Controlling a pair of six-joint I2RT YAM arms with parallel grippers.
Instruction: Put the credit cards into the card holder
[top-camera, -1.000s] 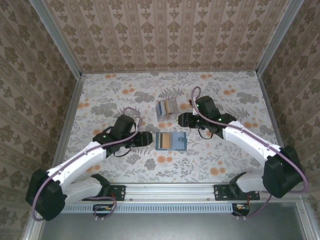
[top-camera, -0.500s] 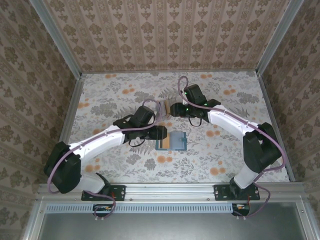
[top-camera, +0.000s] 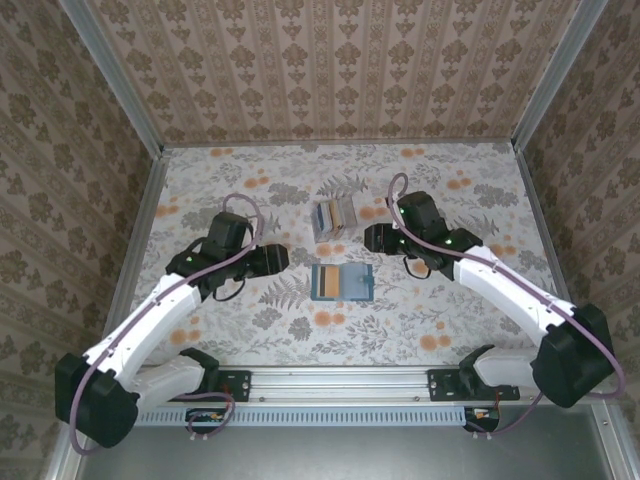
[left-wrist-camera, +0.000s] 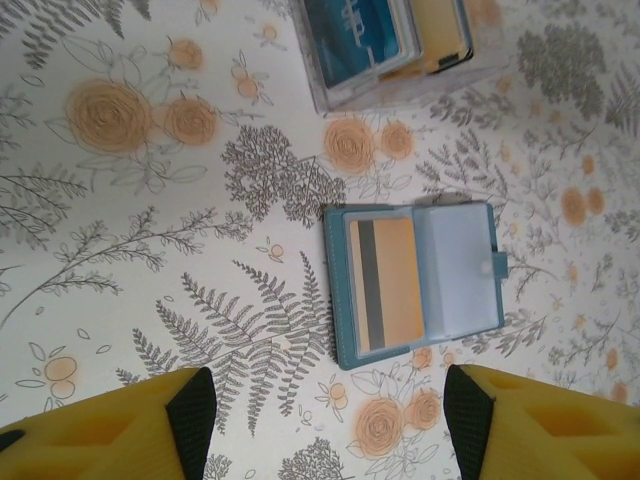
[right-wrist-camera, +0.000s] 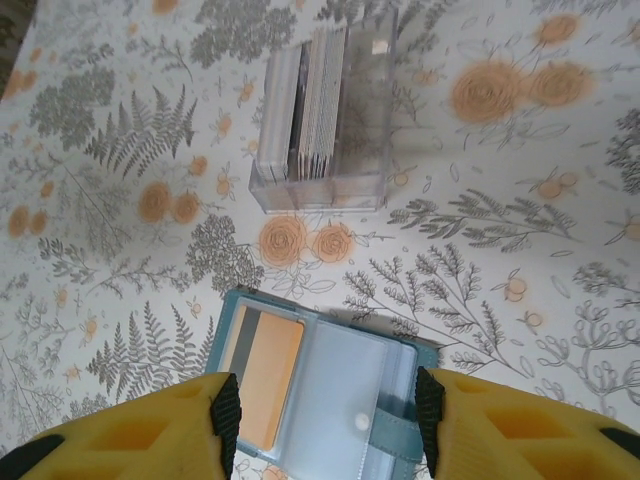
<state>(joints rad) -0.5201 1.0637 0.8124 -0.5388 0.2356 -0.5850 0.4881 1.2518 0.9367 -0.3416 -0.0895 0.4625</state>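
Left jaws and right jaws hang released and empty, flanking the open teal folding card holder (left-wrist-camera: 450, 270), which lies flat on the floral desk (top-camera: 450, 300) with one tan card (left-wrist-camera: 395, 280) sleeved. Beyond, thin plastic credit cards (right-wrist-camera: 315, 100) stand on edge in a clear plastic box (right-wrist-camera: 372, 110). They are likely light, stiff and slick; pinch one by its top edge.
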